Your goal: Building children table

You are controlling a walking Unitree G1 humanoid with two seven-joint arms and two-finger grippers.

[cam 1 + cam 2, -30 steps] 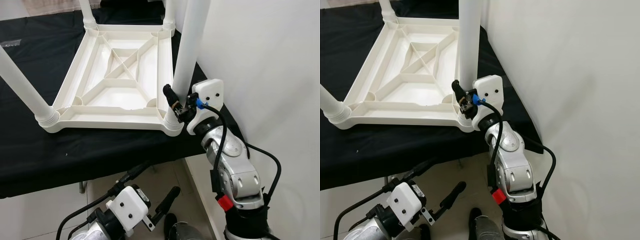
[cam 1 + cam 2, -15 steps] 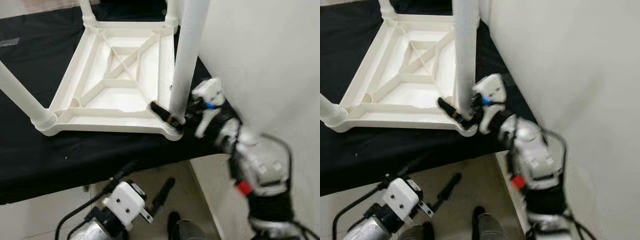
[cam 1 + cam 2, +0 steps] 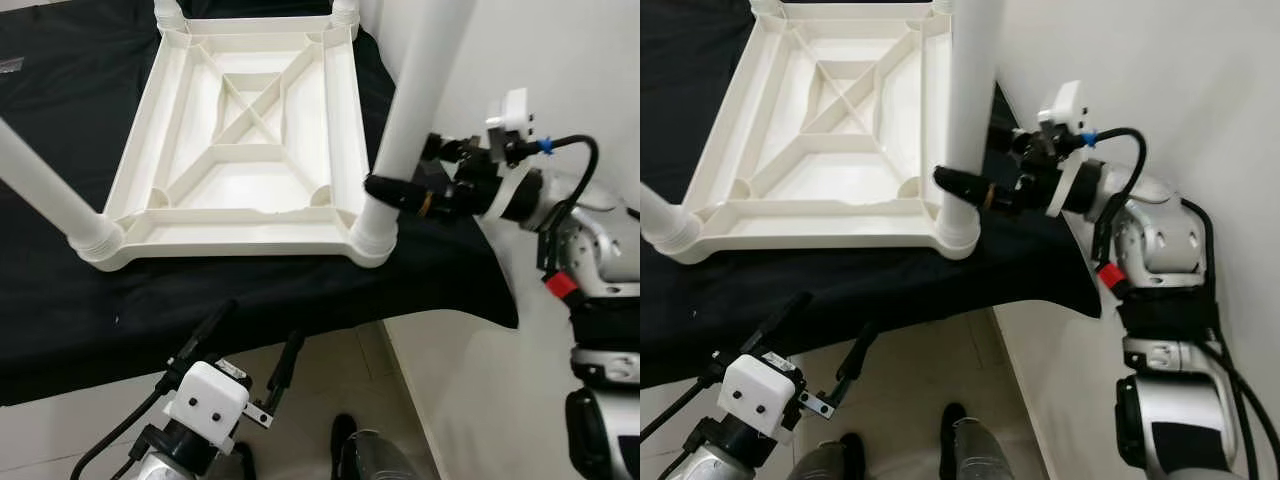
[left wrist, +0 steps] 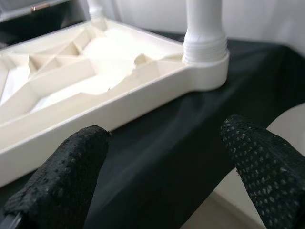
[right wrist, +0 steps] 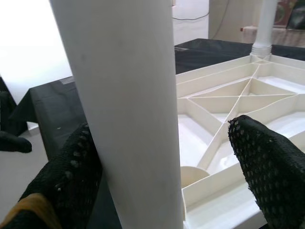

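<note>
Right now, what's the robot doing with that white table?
Right gripper open around near-right leg. Left gripper open, low before the black-covered bench. Upturned table top unobstructed.

silver arms, black-fingered right hand (image 3: 400, 190) — white housings

Smooth, faintly glossy white plastic table frame (image 3: 240, 130) on matt black cloth (image 3: 60, 300).
</note>
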